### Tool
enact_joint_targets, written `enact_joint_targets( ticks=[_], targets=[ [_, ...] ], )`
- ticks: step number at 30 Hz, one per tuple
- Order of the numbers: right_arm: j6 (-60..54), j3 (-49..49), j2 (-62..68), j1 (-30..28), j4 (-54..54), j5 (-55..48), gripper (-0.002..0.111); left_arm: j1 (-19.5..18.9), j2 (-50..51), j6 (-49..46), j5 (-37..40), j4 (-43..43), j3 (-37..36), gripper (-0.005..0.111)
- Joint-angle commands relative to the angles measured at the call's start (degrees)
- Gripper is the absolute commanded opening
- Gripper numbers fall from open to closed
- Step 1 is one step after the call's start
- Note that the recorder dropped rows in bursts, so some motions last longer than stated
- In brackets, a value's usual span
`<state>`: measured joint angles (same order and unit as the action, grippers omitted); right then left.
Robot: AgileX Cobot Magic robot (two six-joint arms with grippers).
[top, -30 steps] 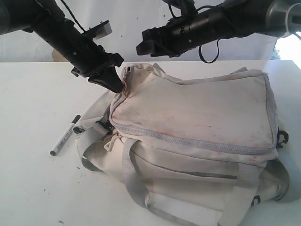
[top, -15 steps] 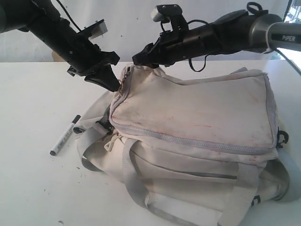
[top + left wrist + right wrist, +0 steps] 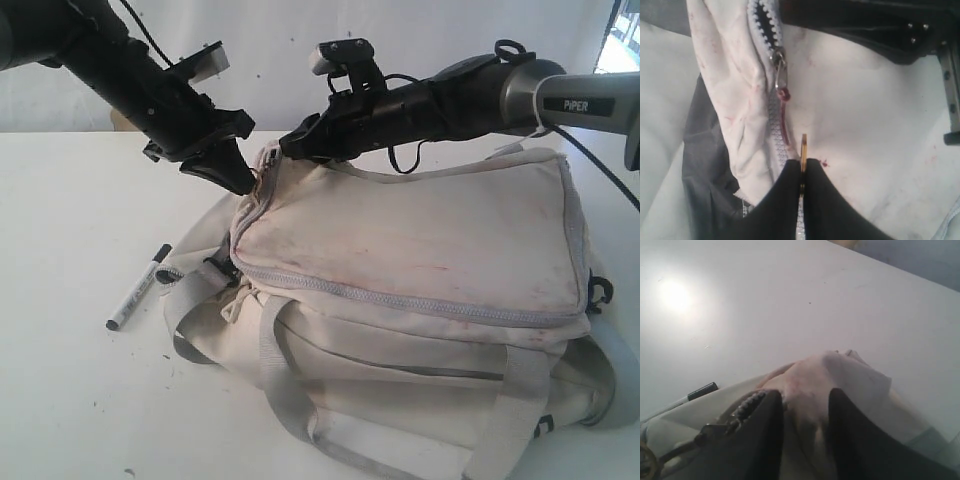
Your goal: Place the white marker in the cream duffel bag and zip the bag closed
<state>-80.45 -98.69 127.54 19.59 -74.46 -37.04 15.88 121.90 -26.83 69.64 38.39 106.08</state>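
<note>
Marker [image 3: 138, 288] on the desk [image 3: 60, 390], left of the duffel bag [image 3: 420, 250]; left pincer [image 3: 240, 183] and right pincer [image 3: 289, 150] both at the bag's far-left corner.

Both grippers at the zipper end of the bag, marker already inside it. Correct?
Not quite. The marker isn't inside: the exterior view shows it lying on the table, left of the bag. The left gripper and right gripper are both at the bag's zipper end, as you said.
</note>
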Motion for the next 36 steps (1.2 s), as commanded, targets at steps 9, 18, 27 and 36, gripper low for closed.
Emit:
enact_joint_targets(
  ticks=[9,18,27,36],
  targets=[
    [3.59,-0.10,-0.02,0.16,-0.32,1.64,0.000,-0.30,-1.23,-0.21,0.33,-0.14,-0.27,0.000],
    [0.98,-1.17,-0.16,0.16,0.15,0.95,0.004,-0.60,-1.23,-0.09,0.33,-0.45,-0.27,0.000],
    [-0.26,-1.27,-0.50,0.40,0.93,1.15,0.075,-0.60,-1.23,-0.19,0.33,-1.59,-0.27,0.000],
    [-0.26,-1.16,1.81,0.51,3.83,0.85,0.067,-0.70,-1.23,0.03,0.33,-4.18,-0.27,0.000]
  ],
)
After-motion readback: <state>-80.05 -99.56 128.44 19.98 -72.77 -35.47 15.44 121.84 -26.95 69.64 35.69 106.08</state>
